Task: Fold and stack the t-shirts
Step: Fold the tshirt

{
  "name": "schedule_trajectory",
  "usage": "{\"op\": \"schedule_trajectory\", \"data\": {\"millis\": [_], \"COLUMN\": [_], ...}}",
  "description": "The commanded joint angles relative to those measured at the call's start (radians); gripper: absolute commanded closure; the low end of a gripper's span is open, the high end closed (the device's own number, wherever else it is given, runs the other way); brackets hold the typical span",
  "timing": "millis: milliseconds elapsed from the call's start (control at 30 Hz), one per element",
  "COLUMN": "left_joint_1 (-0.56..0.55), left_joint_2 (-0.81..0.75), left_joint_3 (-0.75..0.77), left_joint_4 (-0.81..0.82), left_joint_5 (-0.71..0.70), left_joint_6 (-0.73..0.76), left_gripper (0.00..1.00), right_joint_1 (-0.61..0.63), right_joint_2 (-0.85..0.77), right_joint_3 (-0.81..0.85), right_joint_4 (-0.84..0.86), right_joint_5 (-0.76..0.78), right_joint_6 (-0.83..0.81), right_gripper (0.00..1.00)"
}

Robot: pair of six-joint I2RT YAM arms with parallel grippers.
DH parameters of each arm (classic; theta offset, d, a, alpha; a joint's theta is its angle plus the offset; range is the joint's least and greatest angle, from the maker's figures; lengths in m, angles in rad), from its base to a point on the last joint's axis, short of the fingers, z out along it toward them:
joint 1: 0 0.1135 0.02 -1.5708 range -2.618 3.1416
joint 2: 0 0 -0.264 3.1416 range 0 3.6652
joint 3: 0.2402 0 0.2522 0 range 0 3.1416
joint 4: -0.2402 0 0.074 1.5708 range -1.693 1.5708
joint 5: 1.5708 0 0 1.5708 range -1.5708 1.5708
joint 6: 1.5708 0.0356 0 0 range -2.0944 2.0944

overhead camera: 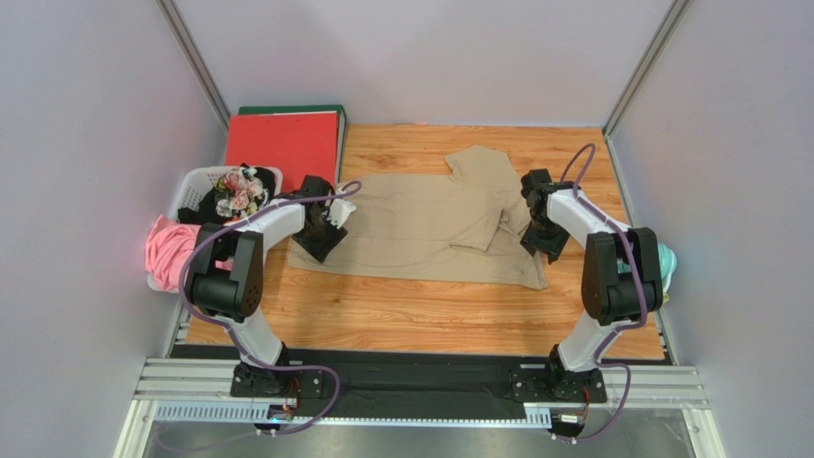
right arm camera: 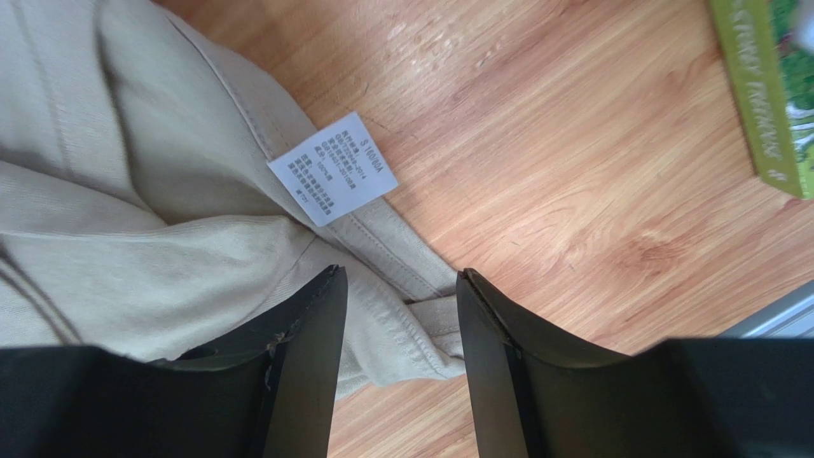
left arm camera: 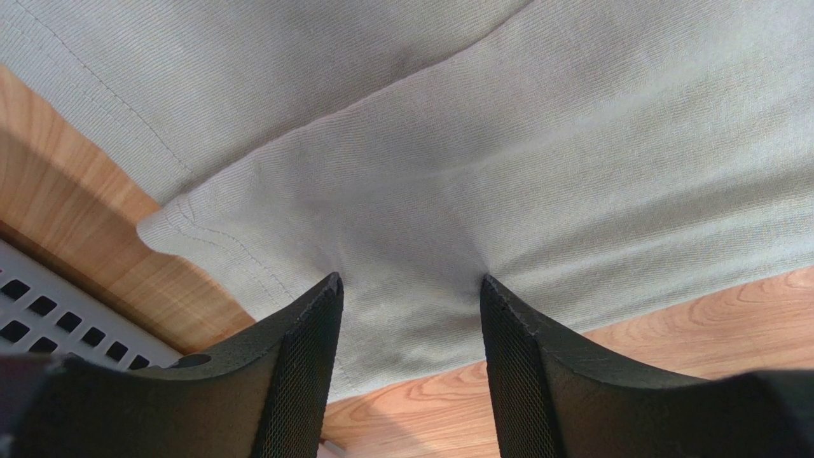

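Observation:
A large tan-beige t-shirt lies spread on the wooden table, with its right part folded over itself. My left gripper is at the shirt's left edge. In the left wrist view it is open, both fingertips resting on the cloth near a hemmed corner. My right gripper is at the shirt's right edge. In the right wrist view it is open, with a bunched hem of the shirt between the fingers. A white label lies just ahead of them.
A white basket with dark and floral clothes stands at the left; its rim shows in the left wrist view. Pink cloth hangs beside it. A red folder lies at the back left. A green book and a teal thing are at the right.

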Motion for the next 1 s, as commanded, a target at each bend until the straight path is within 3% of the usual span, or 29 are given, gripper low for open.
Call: {"op": "schedule_trajectory", "data": {"millis": [0,167,367,967], "left_joint_1": [0.016,0.019,0.019,0.03], "left_joint_2": [0.003,0.009,0.02,0.02], "left_joint_3": [-0.049,-0.055,-0.052,-0.046], "left_joint_4": [-0.02,-0.013,-0.008,-0.019], "left_joint_5": [-0.009,0.0,0.012,-0.008], "left_joint_6": [0.033,0.032,0.025,0.042], "left_gripper": [0.39,0.39,0.39,0.4], "right_joint_1": [-0.006,0.042,0.059,0.057], "right_joint_2": [-0.107,-0.298,-0.397,-0.233], "right_joint_3": [0.023,-0.1,-0.255,-0.22], "right_joint_4": [-0.056,-0.079,-0.077,-0.01], "right_joint_5": [0.052,-0.005,-0.075,-0.054], "right_joint_6": [-0.019,0.009,0.034,0.012], "right_gripper": [0.49,0.49,0.49,0.5]}}
